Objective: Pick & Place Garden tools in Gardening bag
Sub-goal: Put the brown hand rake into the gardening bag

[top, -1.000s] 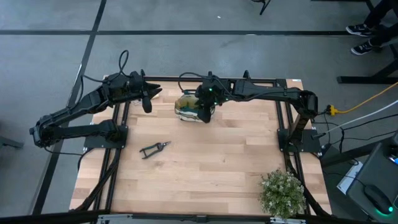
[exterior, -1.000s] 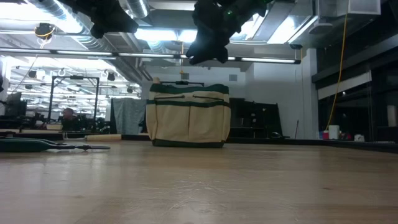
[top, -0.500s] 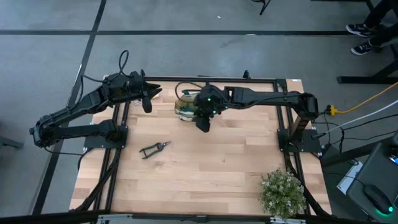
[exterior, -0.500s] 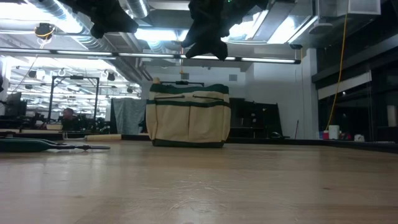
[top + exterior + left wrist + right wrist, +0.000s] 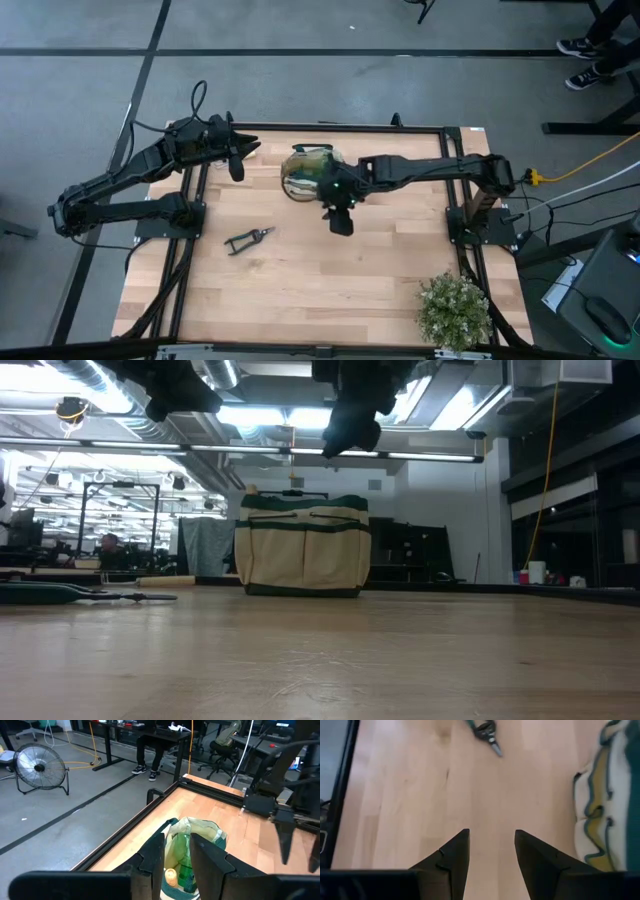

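Note:
The cream gardening bag [image 5: 303, 172] with dark green trim stands upright on its base at the table's far middle; it also shows in the low view [image 5: 303, 546]. A green spray bottle [image 5: 185, 867] and a wooden handle [image 5: 171, 876] stick up inside it. Black pruning shears [image 5: 247, 239] lie flat on the table at the left. My right gripper [image 5: 339, 221] is open and empty above the table, just near-right of the bag. My left gripper [image 5: 237, 164] is open and empty, raised at the far left, left of the bag.
A bushy potted plant [image 5: 456, 309] stands at the table's near right corner. The black frame rails [image 5: 460, 200] run along the table's sides and far edge. Bare wood lies between the shears and the plant.
My right gripper has moved from over the bag toward the table's near edge and a little right, coming clear of the bag. The bag and the shears have stayed where they were.

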You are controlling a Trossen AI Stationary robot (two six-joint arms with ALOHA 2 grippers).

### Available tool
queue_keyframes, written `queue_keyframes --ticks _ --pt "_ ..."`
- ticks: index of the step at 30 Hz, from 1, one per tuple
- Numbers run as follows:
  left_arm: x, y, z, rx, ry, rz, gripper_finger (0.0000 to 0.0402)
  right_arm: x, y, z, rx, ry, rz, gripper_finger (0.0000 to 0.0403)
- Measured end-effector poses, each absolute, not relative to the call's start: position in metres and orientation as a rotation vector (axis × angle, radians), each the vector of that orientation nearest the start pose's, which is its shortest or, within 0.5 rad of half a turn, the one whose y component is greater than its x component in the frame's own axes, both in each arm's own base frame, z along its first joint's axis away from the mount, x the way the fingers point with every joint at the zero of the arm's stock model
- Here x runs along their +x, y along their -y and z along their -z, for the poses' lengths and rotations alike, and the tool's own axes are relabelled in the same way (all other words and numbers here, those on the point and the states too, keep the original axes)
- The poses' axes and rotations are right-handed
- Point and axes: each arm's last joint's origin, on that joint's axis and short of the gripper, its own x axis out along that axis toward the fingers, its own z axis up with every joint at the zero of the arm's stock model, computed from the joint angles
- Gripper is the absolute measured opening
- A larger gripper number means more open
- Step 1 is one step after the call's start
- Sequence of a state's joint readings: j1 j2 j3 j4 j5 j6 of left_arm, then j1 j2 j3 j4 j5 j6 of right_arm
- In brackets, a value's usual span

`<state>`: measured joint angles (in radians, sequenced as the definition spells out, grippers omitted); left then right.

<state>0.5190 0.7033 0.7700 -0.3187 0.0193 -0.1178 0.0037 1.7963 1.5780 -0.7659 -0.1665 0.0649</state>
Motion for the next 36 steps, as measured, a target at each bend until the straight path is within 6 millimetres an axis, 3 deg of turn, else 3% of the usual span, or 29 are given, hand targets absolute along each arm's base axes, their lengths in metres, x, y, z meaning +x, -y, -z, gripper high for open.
queue_keyframes --ticks 17,20,28,36 --pt "0.133 -0.075 -0.326 -0.182 -0.216 -0.511 0.0086 0.331 -0.045 -0.336 0.007 -0.988 -0.177 0.0160" --pt "0.133 -0.075 -0.326 -0.183 -0.215 -0.511 0.0086 0.318 -0.051 -0.338 -0.004 -0.987 -0.197 0.0160" --pt "0.133 -0.075 -0.326 -0.183 -0.216 -0.511 0.0086 0.247 -0.049 -0.308 0.156 -0.907 -0.152 0.0160" --pt "0.133 -0.075 -0.326 -0.183 -0.216 -0.511 0.0086 0.184 -0.038 -0.303 0.299 -0.743 -0.132 0.0160"
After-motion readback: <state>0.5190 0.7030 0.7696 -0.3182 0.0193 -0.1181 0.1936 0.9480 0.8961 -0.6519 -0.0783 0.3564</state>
